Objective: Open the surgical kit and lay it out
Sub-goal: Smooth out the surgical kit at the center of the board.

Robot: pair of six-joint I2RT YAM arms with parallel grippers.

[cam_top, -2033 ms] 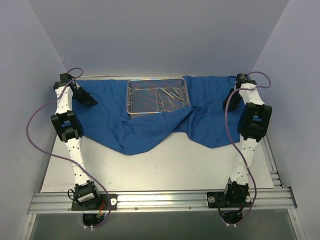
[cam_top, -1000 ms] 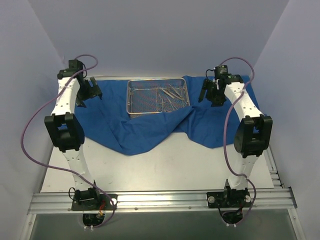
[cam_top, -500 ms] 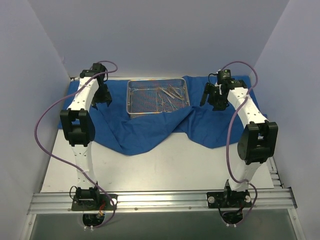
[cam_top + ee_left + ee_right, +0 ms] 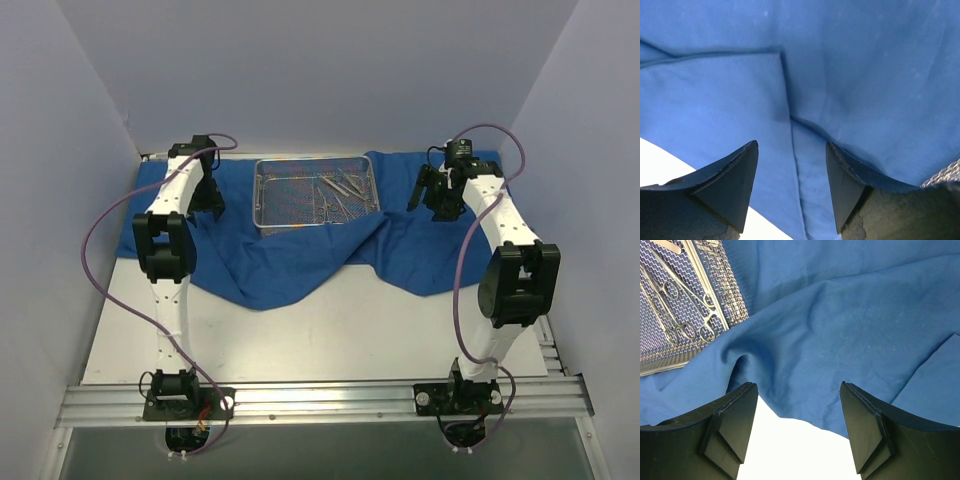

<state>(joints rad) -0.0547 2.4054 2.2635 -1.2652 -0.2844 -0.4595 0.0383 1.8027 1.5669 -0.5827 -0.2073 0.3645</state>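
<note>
Nearest, the bare table fills the lower middle of the top view. Beyond it the blue cloth wrap spreads with its long axis left to right, its near edge rumpled. The left gripper and right gripper hover over its two sides, jaws apart and empty. Farthest, at upper centre, the mesh tray lies lengthwise left to right on the cloth, with the steel instruments slanted in its right half.

Lab booth: blank walls, aluminium rail
</note>
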